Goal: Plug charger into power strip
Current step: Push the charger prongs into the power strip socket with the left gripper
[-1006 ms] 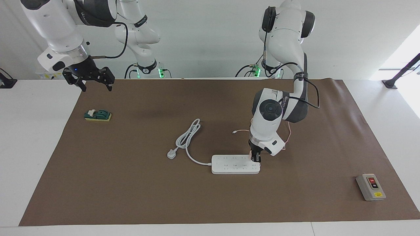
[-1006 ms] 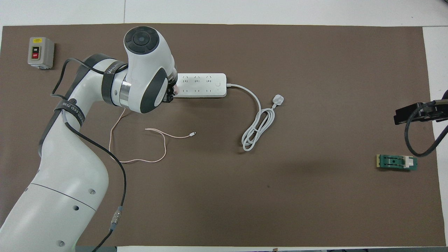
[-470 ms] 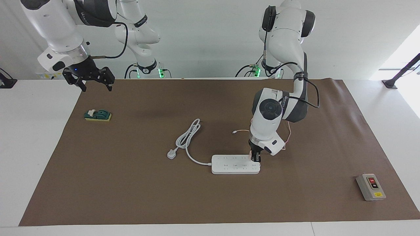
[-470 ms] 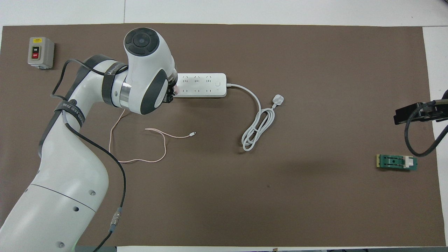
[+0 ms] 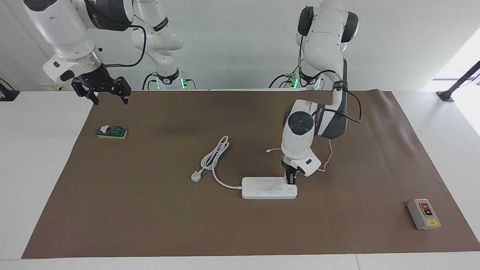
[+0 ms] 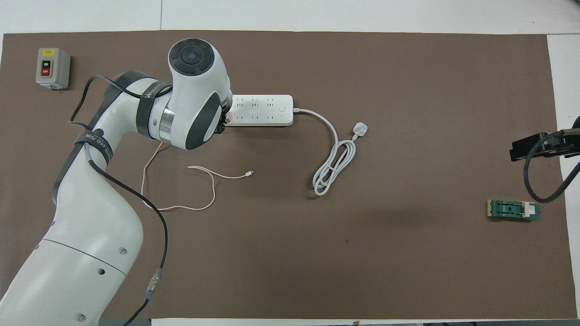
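Brown mat: flat white power strip (image 5: 269,188), pink-cabled charger (image 6: 199,173).

**Matt paper underlay, smooth plastics on top**

The brown paper sheet (image 5: 150,210) covering the white surface (image 5: 37,168) looks matt and smooth. The long white plastic power strip (image 5: 262,192) has a smooth, faintly glossy shell, and its thick white cord (image 5: 215,157) looks rubbery. The thin pink charger cable (image 6: 199,174) has a soft matt look. The grey plastic switch box (image 5: 423,214) appears dull. The arms' white casings (image 6: 90,253) are glossy.
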Controlling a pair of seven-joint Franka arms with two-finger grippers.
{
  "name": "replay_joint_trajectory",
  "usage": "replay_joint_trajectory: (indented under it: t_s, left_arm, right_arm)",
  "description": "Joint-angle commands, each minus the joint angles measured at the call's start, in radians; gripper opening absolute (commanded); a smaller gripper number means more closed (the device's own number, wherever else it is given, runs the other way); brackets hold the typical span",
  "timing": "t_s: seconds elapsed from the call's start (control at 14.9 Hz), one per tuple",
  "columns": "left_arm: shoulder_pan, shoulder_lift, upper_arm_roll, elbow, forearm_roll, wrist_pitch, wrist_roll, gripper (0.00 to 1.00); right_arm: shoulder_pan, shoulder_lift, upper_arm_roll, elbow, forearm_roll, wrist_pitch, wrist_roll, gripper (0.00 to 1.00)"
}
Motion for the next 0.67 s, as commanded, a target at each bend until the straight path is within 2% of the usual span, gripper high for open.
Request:
replay_joint_trajectory:
  t_s: [0.0, 0.27, 0.4, 0.6]
  left_arm:
    - [0.048, 0.034, 0.0, -0.03, -0.044, 0.033, 0.04, 0.0]
    - [0.038, 0.035, 0.001, -0.036, -0.042, 0.048, 0.044, 0.0]
    - [0.003, 0.038, 0.001, -0.038, 0.022, 0.033, 0.044, 0.0]
    - [-0.032, 0.037, 0.004, -0.032, 0.042, 0.013, 0.034, 0.0]
  right_arm:
    - [-0.016, -0.007, 0.01, 0.004, 0.021, -0.02, -0.02, 1.0]
    - [-0.016, -0.007, 0.01, 0.003, 0.021, -0.02, -0.02, 1.0]
    - [-0.016, -0.007, 0.012, 0.003, 0.021, -0.02, -0.02, 1.0]
    - [-0.016, -0.007, 0.01, 0.003, 0.021, -0.02, -0.02, 1.0]
